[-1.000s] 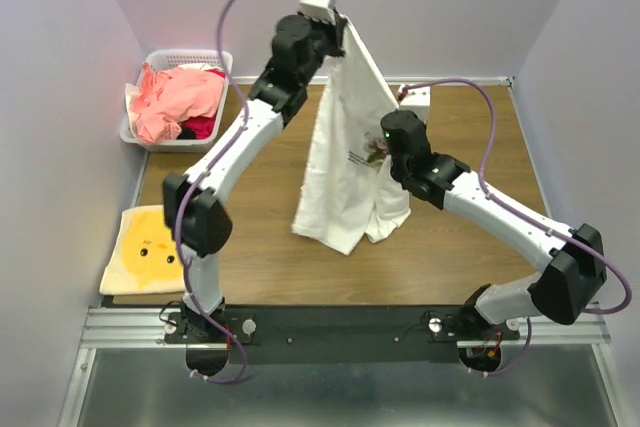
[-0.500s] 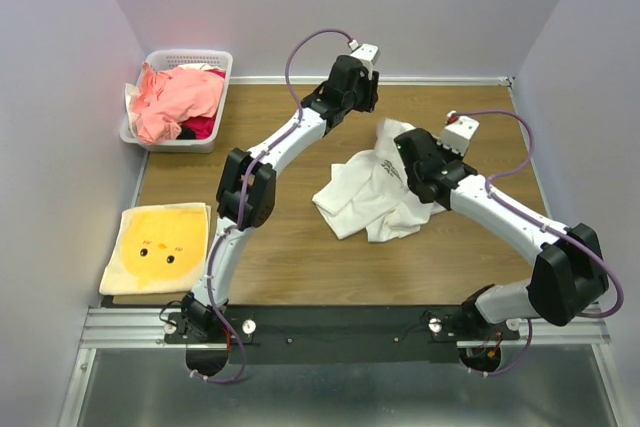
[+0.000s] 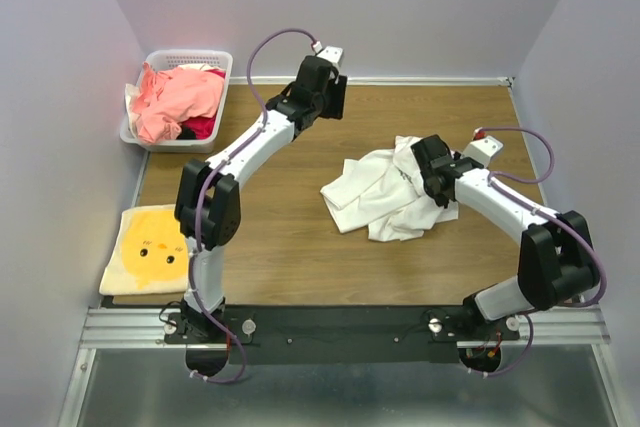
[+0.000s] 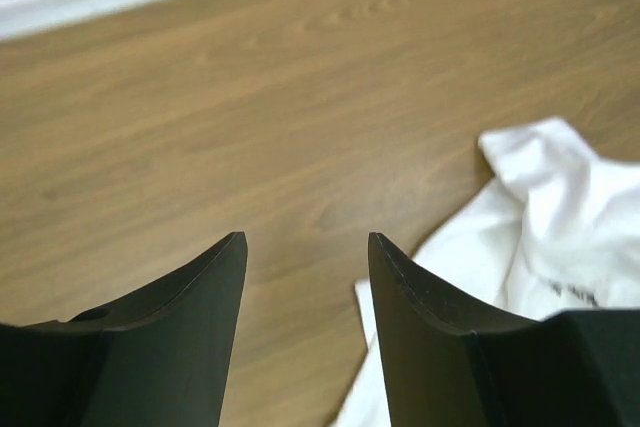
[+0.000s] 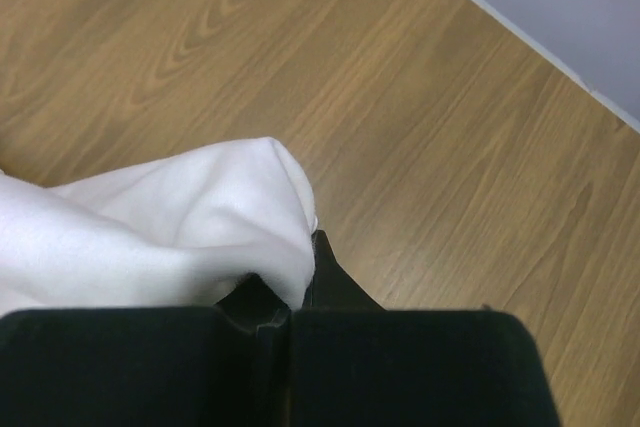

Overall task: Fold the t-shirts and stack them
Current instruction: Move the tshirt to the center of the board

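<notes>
I'm looking at a wood-grain table (image 3: 280, 247) boxed in by pale lilac walls (image 3: 420, 7). The white t-shirt (image 3: 385, 197) lies crumpled mid-table. My right gripper (image 5: 290, 282) is pinched closed on a fold of it. My left gripper (image 4: 306, 242) is partly open over bare wood, the shirt off to one side, untouched.

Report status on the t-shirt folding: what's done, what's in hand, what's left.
Done: one yellow folded piece lies flat at the near left, seemingly a finished tee. In hand: the white t-shirt lies crumpled mid-table, the right claw shut on a fold of it, the left claw open over the table. Left: folding that one, plus the pink and red tees heaped in the basket.
</notes>
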Robot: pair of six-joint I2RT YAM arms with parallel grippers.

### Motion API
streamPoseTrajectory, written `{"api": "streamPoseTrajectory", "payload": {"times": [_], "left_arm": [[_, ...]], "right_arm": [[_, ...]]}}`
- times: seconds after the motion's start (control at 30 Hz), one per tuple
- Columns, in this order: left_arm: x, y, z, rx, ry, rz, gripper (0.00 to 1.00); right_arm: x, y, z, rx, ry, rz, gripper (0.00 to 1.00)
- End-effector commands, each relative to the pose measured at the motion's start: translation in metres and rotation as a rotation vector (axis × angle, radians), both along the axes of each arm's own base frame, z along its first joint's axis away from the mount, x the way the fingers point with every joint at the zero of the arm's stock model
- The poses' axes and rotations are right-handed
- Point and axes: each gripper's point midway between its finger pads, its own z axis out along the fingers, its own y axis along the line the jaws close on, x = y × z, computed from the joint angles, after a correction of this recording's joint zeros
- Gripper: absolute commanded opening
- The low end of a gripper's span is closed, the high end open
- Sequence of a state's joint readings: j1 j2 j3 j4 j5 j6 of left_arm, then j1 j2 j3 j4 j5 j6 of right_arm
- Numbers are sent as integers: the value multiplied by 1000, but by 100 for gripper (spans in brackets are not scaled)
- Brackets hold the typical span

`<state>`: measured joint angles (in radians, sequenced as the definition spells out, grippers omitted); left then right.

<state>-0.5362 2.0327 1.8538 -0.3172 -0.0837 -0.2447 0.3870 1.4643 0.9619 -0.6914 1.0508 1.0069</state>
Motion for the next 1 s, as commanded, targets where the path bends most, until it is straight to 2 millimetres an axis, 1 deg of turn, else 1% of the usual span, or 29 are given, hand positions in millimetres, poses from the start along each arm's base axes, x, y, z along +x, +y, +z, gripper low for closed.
{"api": "streamPoseTrajectory", "payload": {"times": [0.0, 0.03, 0.07, 0.1, 0.17, 0.27, 0.37, 0.43, 0.6, 0.73, 0.83, 0.97], "left_arm": [[-58, 3, -64, -10, 236, -60, 61], [-67, 6, -82, -1, 283, -55, 61], [-74, 8, -91, 4, 316, -57, 60], [-80, 6, -97, -5, 347, -65, 60], [-91, 12, -110, 8, 396, -55, 59], [-108, 21, -120, 30, 455, -49, 59], [-122, 33, -127, 68, 488, -34, 57], [-129, 37, -130, 75, 502, -38, 57], [-149, 30, -138, 44, 568, -102, 52], [-156, 32, -143, 46, 583, -113, 49], [-159, 28, -145, 30, 593, -136, 49], [-153, 22, -151, 20, 587, -146, 48]], "right_arm": [[-8, 2, -21, 39, 50, -27, 1], [-7, 3, -21, 40, 51, -27, 1], [-6, 4, -21, 44, 53, -25, 1], [-6, 4, -23, 43, 60, -23, 1], [-4, 6, -24, 47, 68, -19, 1], [-2, 8, -29, 53, 88, -13, 1], [0, 10, -32, 54, 104, -7, 1], [1, 11, -33, 51, 111, -6, 1], [3, 13, -37, 55, 123, -2, 1], [3, 14, -40, 57, 134, -1, 1], [4, 15, -41, 59, 140, 1, 1], [3, 15, -42, 61, 141, 1, 1]]}}
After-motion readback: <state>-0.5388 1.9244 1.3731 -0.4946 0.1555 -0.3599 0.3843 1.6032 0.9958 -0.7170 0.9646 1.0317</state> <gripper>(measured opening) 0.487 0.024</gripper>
